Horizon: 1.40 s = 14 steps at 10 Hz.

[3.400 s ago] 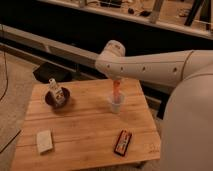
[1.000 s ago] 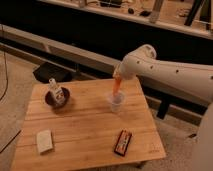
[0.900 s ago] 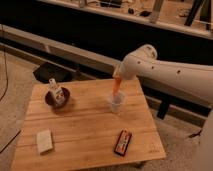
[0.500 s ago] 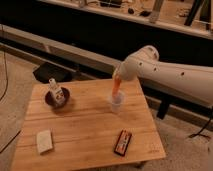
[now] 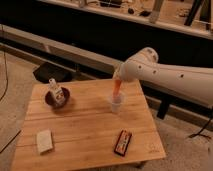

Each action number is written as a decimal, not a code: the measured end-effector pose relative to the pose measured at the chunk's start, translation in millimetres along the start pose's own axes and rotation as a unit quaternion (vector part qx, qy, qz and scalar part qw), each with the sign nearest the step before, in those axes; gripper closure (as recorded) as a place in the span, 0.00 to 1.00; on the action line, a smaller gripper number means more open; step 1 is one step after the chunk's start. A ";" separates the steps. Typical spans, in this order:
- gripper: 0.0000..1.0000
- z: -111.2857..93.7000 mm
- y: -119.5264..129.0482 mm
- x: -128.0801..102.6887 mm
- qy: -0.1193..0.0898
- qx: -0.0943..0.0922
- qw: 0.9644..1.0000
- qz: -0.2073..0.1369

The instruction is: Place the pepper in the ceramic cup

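The slim orange-red pepper [image 5: 117, 90] hangs upright with its lower end inside the rim of the small white ceramic cup [image 5: 116, 105]. The cup stands right of centre on the wooden table [image 5: 90, 125]. My gripper [image 5: 119, 81] comes in from the right at the end of the white arm. It sits directly above the cup, shut on the pepper's top end. The pepper's lower tip is hidden by the cup wall.
A dark brown bowl [image 5: 51, 100] with a small bottle [image 5: 55, 90] stands at the table's left back. A pale sponge-like block [image 5: 44, 141] lies front left, a dark snack bar [image 5: 122, 142] front right. A dark low wall runs behind the table.
The arm has turned a little and still reaches in from the right. The pepper has stayed at about the same height. The cup and the other things have not moved.
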 end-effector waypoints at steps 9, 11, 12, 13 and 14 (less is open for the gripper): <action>0.66 12.1 -2.9 3.7 -0.011 0.002 1.000 -0.018; 0.50 11.3 -1.9 5.2 -0.011 0.000 1.000 -0.023; 0.38 11.1 -1.8 6.9 -0.010 -0.001 1.000 -0.027; 0.28 11.0 -1.6 8.7 -0.009 -0.001 1.000 -0.028; 0.22 10.6 -1.9 10.0 -0.008 0.000 1.000 -0.029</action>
